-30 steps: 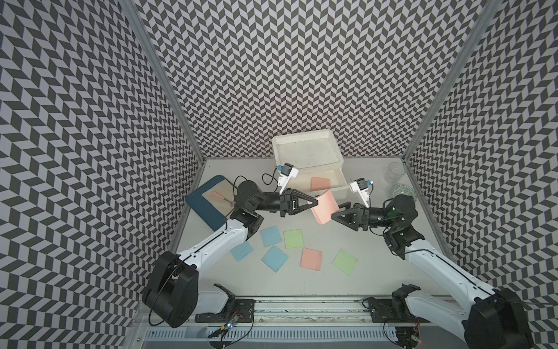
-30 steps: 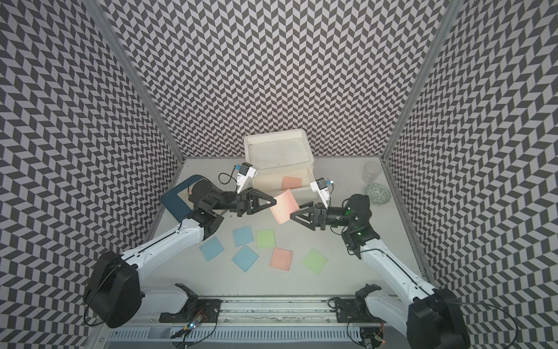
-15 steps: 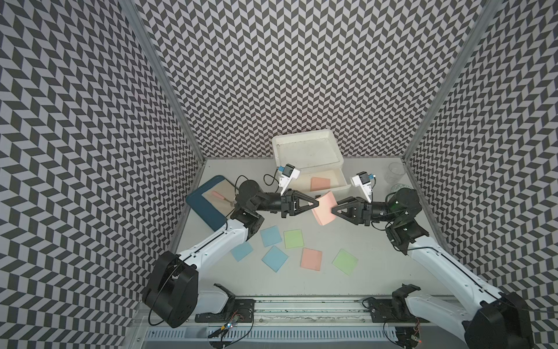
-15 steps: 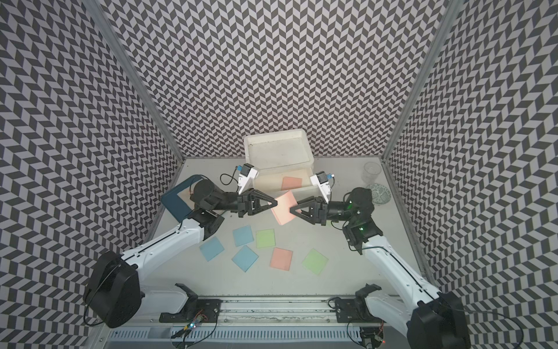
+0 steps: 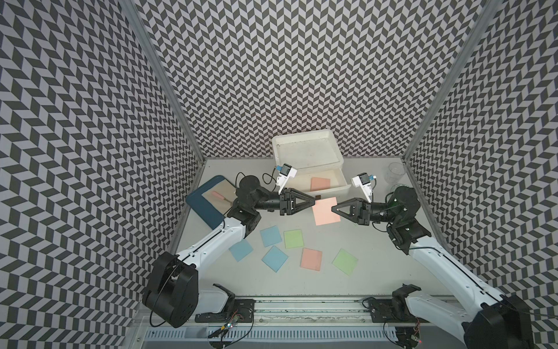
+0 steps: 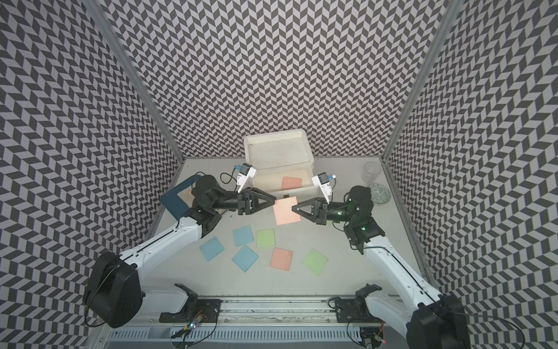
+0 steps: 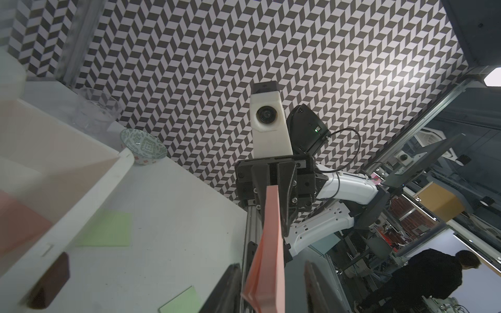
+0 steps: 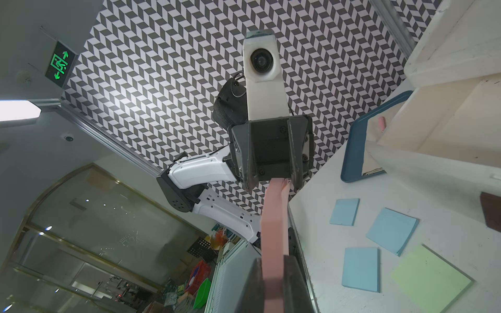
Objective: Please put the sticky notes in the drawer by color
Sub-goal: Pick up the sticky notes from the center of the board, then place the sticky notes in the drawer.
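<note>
A salmon pink sticky note (image 5: 324, 211) hangs on edge above the table between my two grippers. My right gripper (image 5: 332, 208) is shut on its right edge; the right wrist view shows the paper (image 8: 273, 230) pinched flat in the right gripper (image 8: 273, 287). My left gripper (image 5: 314, 201) is open around the opposite edge, with gaps on both sides of the note (image 7: 268, 257). The white drawer (image 5: 305, 138) stands behind, top drawer pulled out with one pink note (image 5: 320, 183) inside. Three blue (image 5: 270, 235), three green (image 5: 293, 238) and one pink (image 5: 311, 259) note lie on the table.
A dark blue tray (image 5: 202, 208) with a beige sheet lies at the left, close to my left arm. A clear glass (image 6: 372, 172) and a patterned bowl (image 6: 379, 195) stand at the back right, beside my right arm.
My right gripper came in from the right and shut on the pink note. My left gripper, which had been holding it, opened.
</note>
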Robot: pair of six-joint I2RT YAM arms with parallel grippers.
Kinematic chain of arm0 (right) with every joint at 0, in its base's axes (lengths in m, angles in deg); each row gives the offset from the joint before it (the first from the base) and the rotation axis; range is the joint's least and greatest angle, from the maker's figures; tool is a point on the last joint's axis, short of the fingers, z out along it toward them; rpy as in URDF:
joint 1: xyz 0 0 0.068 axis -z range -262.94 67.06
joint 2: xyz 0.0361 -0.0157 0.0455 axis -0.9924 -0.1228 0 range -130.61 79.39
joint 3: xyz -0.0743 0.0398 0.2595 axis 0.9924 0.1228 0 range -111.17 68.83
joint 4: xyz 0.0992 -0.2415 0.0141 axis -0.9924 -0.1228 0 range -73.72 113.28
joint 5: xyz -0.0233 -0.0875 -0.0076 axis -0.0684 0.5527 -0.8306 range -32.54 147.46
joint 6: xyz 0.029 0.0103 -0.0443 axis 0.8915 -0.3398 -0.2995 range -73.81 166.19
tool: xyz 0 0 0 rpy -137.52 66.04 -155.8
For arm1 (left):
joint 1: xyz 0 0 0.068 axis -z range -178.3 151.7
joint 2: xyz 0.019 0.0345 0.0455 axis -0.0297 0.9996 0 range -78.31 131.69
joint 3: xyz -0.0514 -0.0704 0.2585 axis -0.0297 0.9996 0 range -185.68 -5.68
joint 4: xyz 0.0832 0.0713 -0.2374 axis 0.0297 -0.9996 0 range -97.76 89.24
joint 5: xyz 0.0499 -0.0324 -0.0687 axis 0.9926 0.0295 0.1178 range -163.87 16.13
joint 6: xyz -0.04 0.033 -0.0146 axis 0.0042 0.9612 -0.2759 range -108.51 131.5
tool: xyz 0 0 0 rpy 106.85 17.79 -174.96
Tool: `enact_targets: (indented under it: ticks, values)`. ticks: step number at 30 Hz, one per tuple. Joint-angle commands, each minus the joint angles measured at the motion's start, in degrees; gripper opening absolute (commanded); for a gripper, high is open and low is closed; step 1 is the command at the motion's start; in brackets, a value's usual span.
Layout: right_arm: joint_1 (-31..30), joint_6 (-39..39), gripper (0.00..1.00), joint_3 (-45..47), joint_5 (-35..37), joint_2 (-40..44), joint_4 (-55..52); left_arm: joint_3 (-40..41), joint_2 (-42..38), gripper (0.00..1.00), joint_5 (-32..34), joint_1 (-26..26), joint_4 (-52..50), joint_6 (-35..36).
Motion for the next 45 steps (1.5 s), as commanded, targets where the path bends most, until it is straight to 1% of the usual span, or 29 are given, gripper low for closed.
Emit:
enact_targets:
  ticks: [1,3,6,7,9,11,13,17,18,20,23,26,28,31,33,41,45]
  values:
    - [0.43,-1.56,0.00,-1.26,3.86,0.68,0.28,-3.34,-1.68,0.45,2.67,-1.71,-11.00,8.18]
    - [0.52,-2.71,0.00,-2.24,7.51,0.48,-1.49,-5.31,-2.29,0.46,5.59,-2.70,-19.52,13.63]
    - [0.43,-5.45,0.00,-4.50,15.30,0.23,-3.86,-8.13,-3.51,0.47,12.37,-3.70,-32.08,22.26]
    - [0.44,-5.56,0.00,-4.98,18.05,0.06,-3.45,-8.82,-3.96,0.47,15.20,-3.81,-35.63,25.75]
    - [0.35,-4.27,0.00,-5.13,22.15,-0.91,-0.62,-9.67,-4.71,0.47,21.24,-3.84,-41.19,30.07]
    - [-0.13,-2.46,0.00,-5.15,25.36,-2.73,3.55,-8.63,-5.86,0.48,27.62,-3.83,-43.68,33.55]
    - [-1.58,-2.80,0.00,-6.55,28.45,-4.98,5.02,-6.96,-6.95,0.48,32.31,-3.93,-44.42,35.21]
    - [-5.94,-7.53,0.00,-11.77,35.65,-10.63,2.38,-6.55,-7.74,0.48,36.40,-4.55,-46.32,35.97]
    - [-6.56,-8.38,0.00,-13.08,36.46,-11.91,1.81,-6.53,-7.85,0.48,37.26,-4.66,-46.61,35.98]
    - [-7.18,-9.47,0.00,-15.62,36.82,-15.13,1.18,-6.19,-8.12,0.49,37.77,-4.79,-46.69,35.99]
    - [-7.54,-11.34,0.00,-18.42,37.15,-18.07,-1.44,-5.10,-8.09,0.49,35.85,-5.15,-45.90,35.10]
    - [-7.65,-13.83,0.00,-19.15,39.32,-19.10,-5.29,-3.37,-7.84,0.51,33.98,-5.14,-44.24,33.71]
    - [-7.68,-15.62,0.00,-18.98,41.00,-19.32,-7.69,-3.83,-7.30,0.52,33.92,-5.13,-45.01,33.98]
    - [-7.69,-18.37,0.00,-18.93,44.24,-19.51,-11.04,-4.03,-6.96,0.52,33.22,-5.17,-44.78,33.87]
    - [-7.71,-19.38,0.00,-18.82,45.19,-19.76,-12.34,-3.74,-6.85,0.51,33.31,-5.19,-44.70,33.83]
    - [-7.69,-21.85,0.02,-20.86,46.08,-21.43,-15.67,-3.92,-6.88,0.51,33.16,-5.12,-44.79,33.96]
    - [-7.69,-22.06,0.09,-21.83,44.92,-22.09,-16.39,-2.95,-9.51,0.51,33.83,-5.13,-43.24,33.90]
